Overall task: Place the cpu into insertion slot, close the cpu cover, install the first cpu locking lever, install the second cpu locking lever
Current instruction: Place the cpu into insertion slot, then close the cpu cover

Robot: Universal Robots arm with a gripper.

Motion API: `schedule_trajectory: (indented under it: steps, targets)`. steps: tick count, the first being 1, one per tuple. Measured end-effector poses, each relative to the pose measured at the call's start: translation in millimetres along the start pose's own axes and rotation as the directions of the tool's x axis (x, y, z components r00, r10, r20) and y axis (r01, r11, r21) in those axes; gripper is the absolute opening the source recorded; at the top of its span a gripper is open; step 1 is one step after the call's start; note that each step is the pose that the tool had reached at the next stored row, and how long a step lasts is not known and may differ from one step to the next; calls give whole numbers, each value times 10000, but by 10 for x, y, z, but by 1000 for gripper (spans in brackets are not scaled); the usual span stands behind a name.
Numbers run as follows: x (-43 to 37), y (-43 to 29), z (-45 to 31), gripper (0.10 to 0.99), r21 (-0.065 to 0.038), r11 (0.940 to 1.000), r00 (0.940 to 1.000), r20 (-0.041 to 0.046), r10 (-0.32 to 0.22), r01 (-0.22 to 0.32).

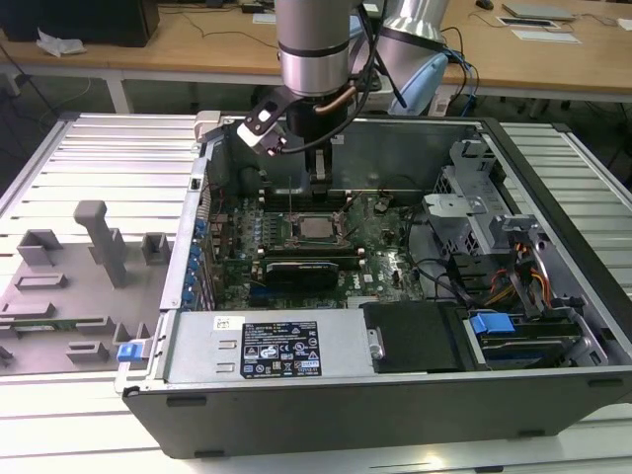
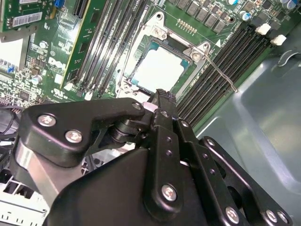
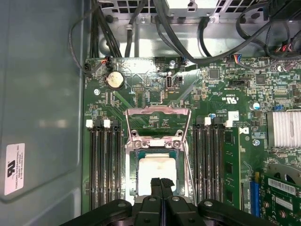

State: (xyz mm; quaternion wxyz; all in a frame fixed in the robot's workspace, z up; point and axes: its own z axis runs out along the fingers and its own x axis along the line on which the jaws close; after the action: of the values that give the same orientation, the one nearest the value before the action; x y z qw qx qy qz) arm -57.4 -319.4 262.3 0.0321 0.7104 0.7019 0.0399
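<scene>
Wooden desks (image 1: 148, 54) run along the back of the room, and nearer me a slatted metal table (image 1: 99, 158) carries an open computer case (image 1: 395, 415) laid on its side, so the green motherboard (image 3: 141, 89) faces up and I can reach straight down into it. My gripper (image 1: 318, 183) hangs low inside the case, right over the socket. In both wrist views its two black fingers (image 3: 156, 182) are pressed together with nothing visible between them, the tips poised over the near edge of the cpu (image 3: 157, 169). The cpu is already seated in the insertion slot (image 3: 131, 162), lying flat with its dull silver top facing up. Being square it has no long axis to speak of, but its edges run parallel to the long black memory slots (image 3: 103, 165) that flank the socket on either side. I judge it sits squarely rather than cocked, since the silver rim around it looks even. The cpu cover (image 3: 157, 111) is not yet down. It stands tilted up from its hinge on the far side of the socket, toward the coin battery (image 3: 115, 80), and the board shows through its window. In the second wrist view a thin wire locking lever (image 2: 220, 69) runs off from a socket corner beside the memory slots; I cannot tell whether it is latched.
</scene>
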Motion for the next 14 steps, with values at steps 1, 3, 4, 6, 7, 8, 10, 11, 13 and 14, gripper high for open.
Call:
schedule_trajectory:
  steps: [1, 3, 4, 6, 7, 8, 10, 11, 13, 14]
  targets:
    - [0, 0, -2, 106, 0, 10000, 10000, 0, 0, 0]
    - [0, 1, -5, 106, 0, 10000, 10000, 0, 0, 0]
    - [0, 1, -7, 106, 0, 10000, 10000, 0, 0, 0]
    - [0, 1, -12, 106, 0, 10000, 10000, 0, 0, 0]
    - [0, 1, -14, 106, 0, 10000, 10000, 0, 0, 0]
    - [0, 2, -15, 106, 0, 10000, 10000, 0, 0, 0]
    - [0, 2, -15, 106, 0, 10000, 10000, -1, 0, 0]
    - [0, 4, -16, 106, 1, 10000, 10000, 0, 0, 0]
    - [0, 33, -13, 106, 1, 10000, 10000, 1, 0, 0]
    - [0, 51, -11, 106, 2, 10000, 10000, 0, -1, 1]
